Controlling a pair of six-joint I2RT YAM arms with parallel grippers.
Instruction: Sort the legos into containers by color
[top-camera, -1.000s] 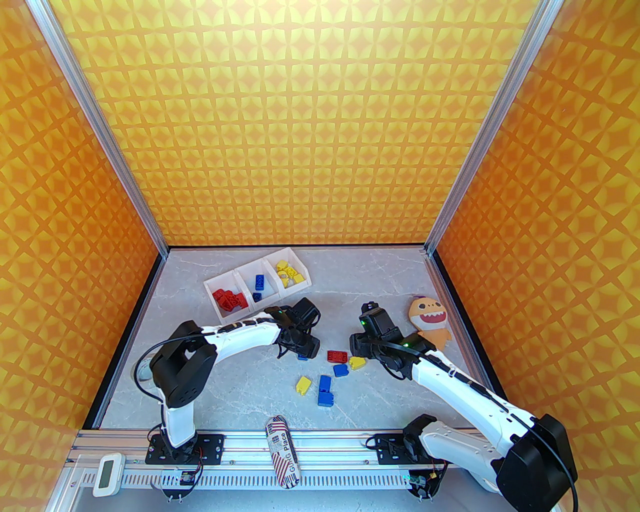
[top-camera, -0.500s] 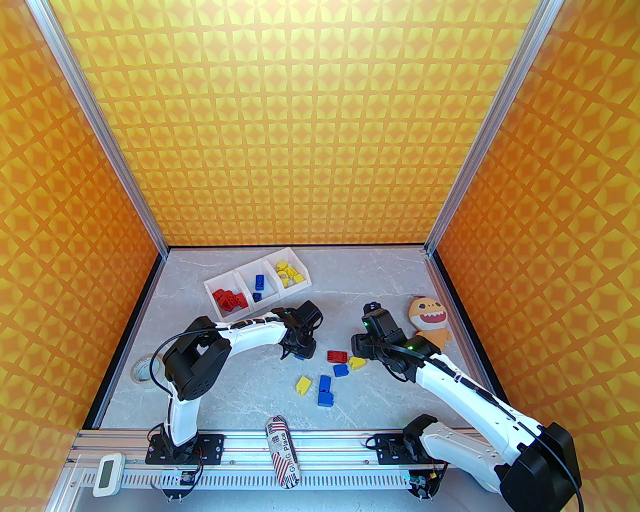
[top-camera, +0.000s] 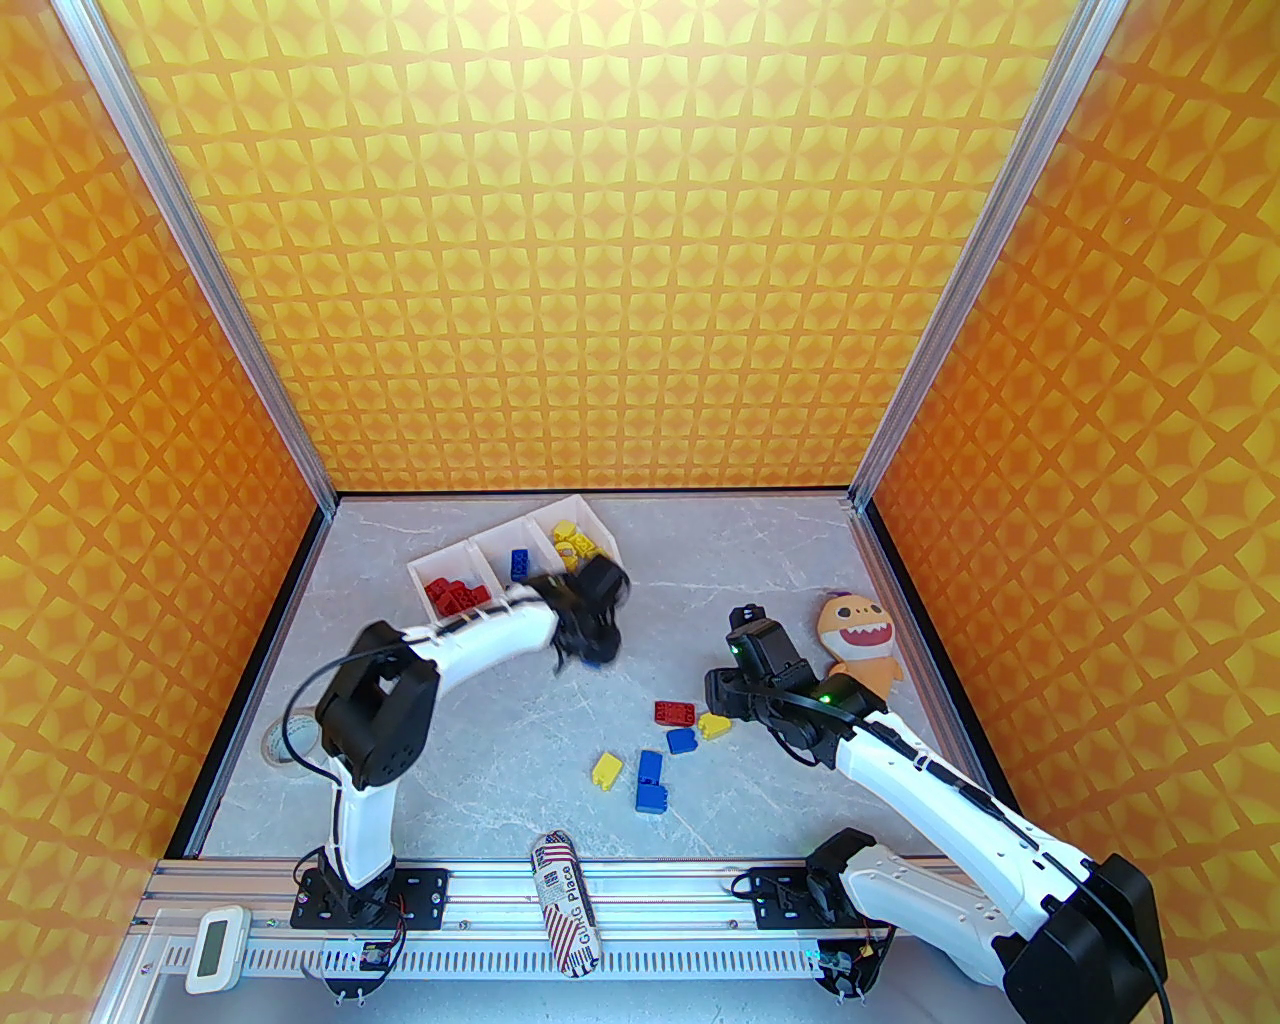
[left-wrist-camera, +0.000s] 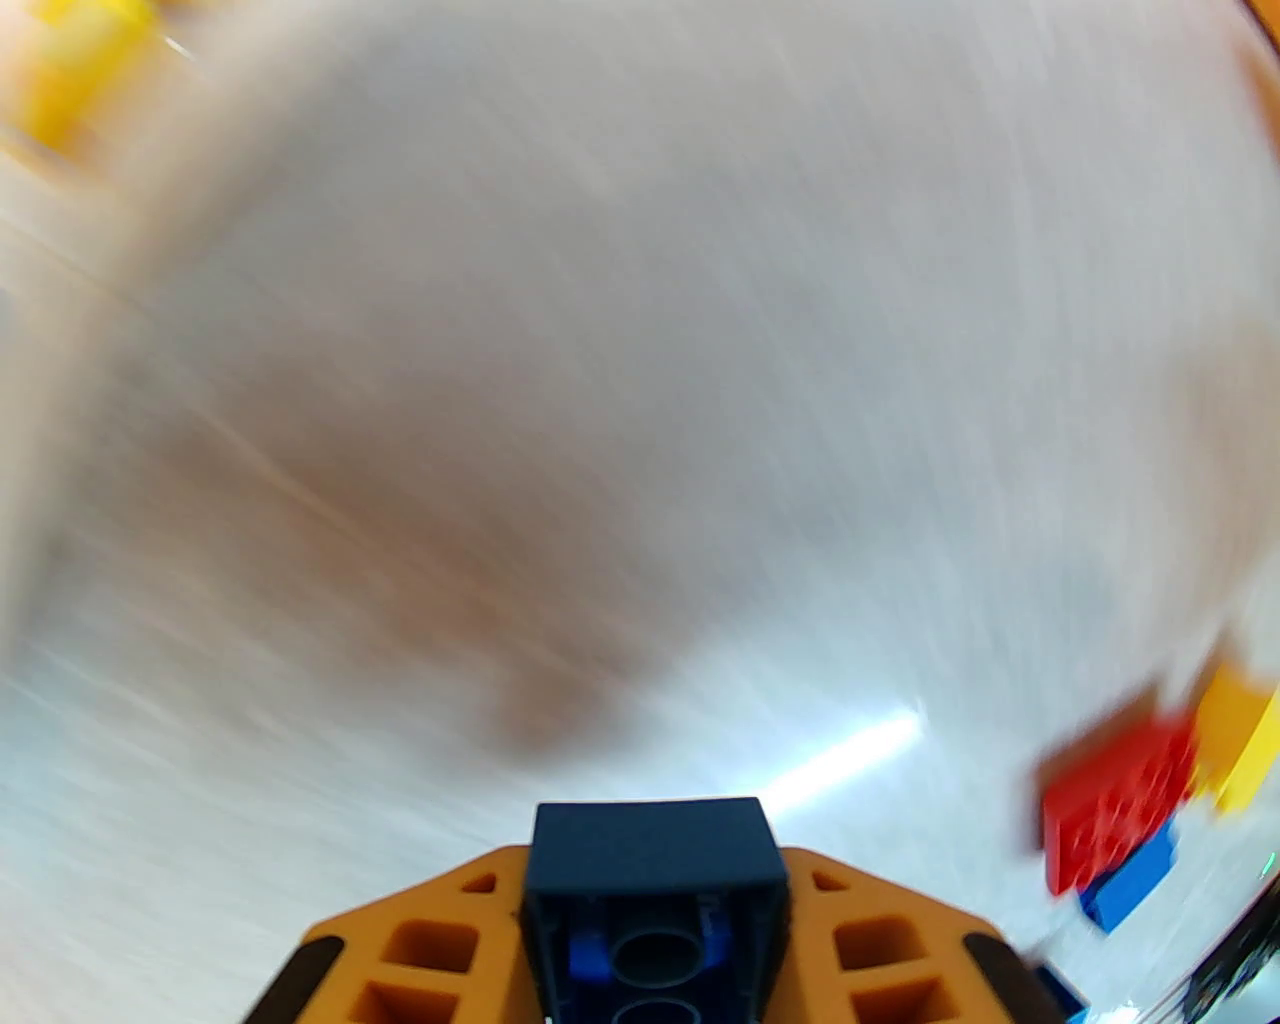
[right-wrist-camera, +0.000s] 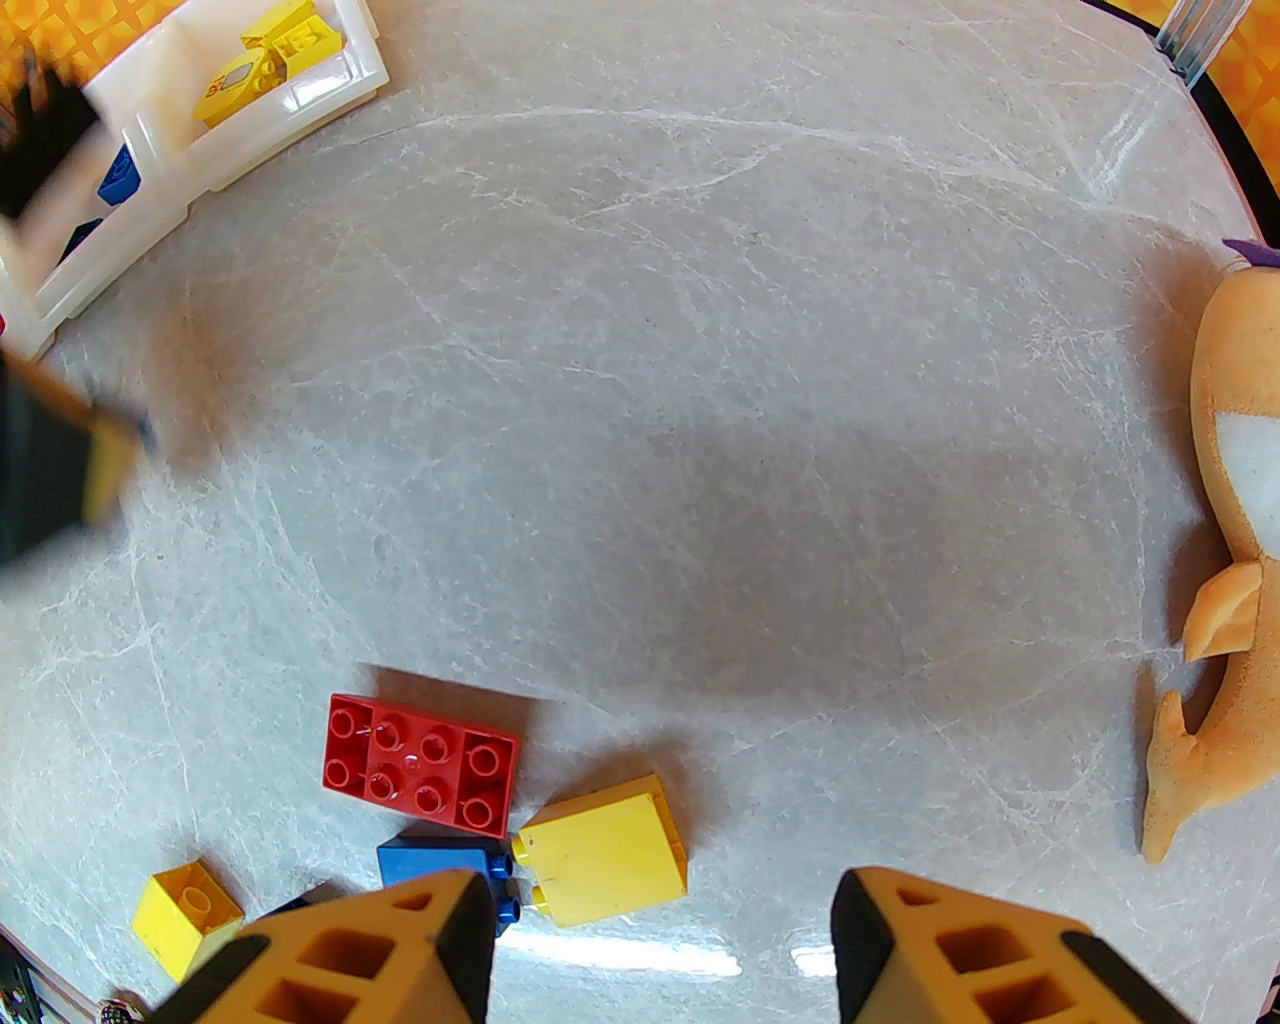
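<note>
Left gripper (top-camera: 592, 645), blurred, is at the near right corner of the tray (top-camera: 445, 560), with a blue brick (top-camera: 598, 660) at its tip. The tray's 3 bins, left to right, contain red bricks (top-camera: 455, 597), blue bricks (top-camera: 520, 563) and yellow bricks (top-camera: 575, 542). Right gripper (top-camera: 722, 693) is near 6 loose bricks (top-camera: 676, 713) on the table (top-camera: 480, 740): 1 red, 2 yellow, 3 blue. A plush toy (top-camera: 862, 640) lies beside the right arm.

Red, blue, yellow legos (right-wrist-camera: 421, 763), white containers (right-wrist-camera: 300, 100), grey marbled table (top-camera: 760, 560), orange star-patterned walls (top-camera: 600, 250)

Robot lab test booth: aluminium frame (top-camera: 228, 300), patterned orange walls (top-camera: 600, 250), arms (top-camera: 480, 645) bolted to rail (top-camera: 680, 888).
</note>
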